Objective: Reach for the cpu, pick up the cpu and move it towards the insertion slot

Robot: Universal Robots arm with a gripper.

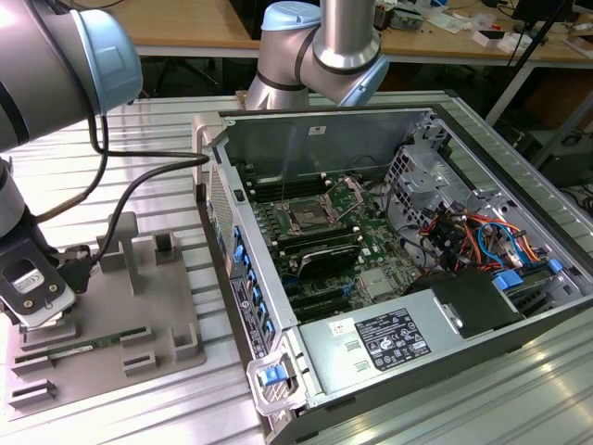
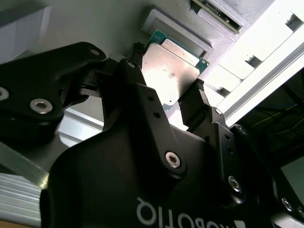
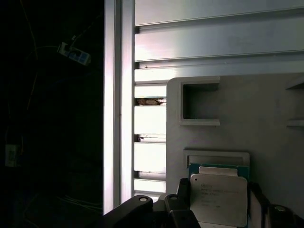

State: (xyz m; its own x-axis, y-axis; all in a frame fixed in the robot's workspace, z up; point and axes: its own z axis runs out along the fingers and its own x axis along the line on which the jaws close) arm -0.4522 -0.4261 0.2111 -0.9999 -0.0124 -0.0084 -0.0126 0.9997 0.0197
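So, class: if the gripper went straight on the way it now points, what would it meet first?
Most likely the grey fixture plate, which lies directly ahead of the gripper in both wrist views, just behind the held cpu. Depth is unclear, so they may already be touching.

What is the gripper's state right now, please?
Gripper: closed on the cpu, gripping it by two opposite edges.

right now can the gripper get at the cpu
Probably yes: the gripper is right at the cpu over the grey tray, and nothing sits between them.
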